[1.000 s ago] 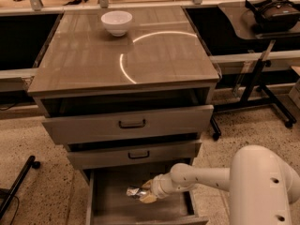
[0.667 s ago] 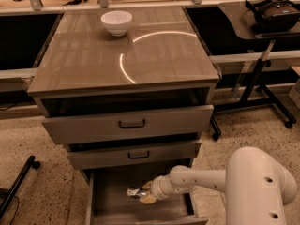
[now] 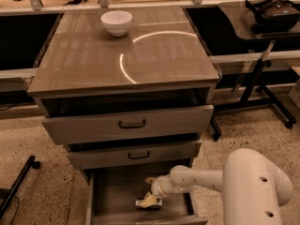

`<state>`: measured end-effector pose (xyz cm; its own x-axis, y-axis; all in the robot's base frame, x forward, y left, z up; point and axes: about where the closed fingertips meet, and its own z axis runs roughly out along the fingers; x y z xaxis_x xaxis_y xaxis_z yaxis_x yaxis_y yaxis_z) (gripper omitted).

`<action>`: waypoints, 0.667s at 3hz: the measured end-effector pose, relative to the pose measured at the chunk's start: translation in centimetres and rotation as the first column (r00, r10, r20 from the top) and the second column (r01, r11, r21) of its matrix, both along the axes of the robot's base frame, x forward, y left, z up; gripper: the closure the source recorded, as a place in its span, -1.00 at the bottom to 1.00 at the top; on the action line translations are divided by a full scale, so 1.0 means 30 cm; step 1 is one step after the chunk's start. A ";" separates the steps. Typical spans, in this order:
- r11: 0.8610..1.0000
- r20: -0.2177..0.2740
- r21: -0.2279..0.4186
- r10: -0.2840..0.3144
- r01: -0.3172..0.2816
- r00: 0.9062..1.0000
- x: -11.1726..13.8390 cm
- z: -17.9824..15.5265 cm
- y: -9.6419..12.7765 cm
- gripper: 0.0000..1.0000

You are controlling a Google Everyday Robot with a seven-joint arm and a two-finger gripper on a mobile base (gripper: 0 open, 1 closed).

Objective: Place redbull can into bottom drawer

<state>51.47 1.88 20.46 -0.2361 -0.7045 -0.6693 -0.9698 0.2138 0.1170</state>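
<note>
Since the earlier frame the bulky white arm has edged a little to the left, and the end effector has sunk slightly lower into the bottom drawer. That drawer stands pulled out at the near edge of the view, a plain wooden box with its floor showing. The arm reaches into it from the right, and the end effector sits over the middle of the floor. Right under it lies the can, a small silver shape on its side inside the drawer (whether the end effector grips it or merely touches it, I cannot tell).

Above, the middle drawer is drawn out a little, and the top drawer a little as well; each has a dark handle. The table above them has a glossy top with a bright curved reflection across it. A white bowl stands upright near its far edge. Farther right, a dark headset rests on a side desk.
</note>
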 end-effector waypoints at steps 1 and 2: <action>1.000 -0.007 0.013 0.004 -0.004 1.000 0.008 0.016 -0.016 -1.00; 0.991 -0.067 -0.001 0.136 -0.136 0.988 -0.062 -0.144 -0.001 -1.00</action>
<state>49.61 1.86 16.14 -0.1820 -0.7370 -0.6509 -0.9800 0.0814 0.1818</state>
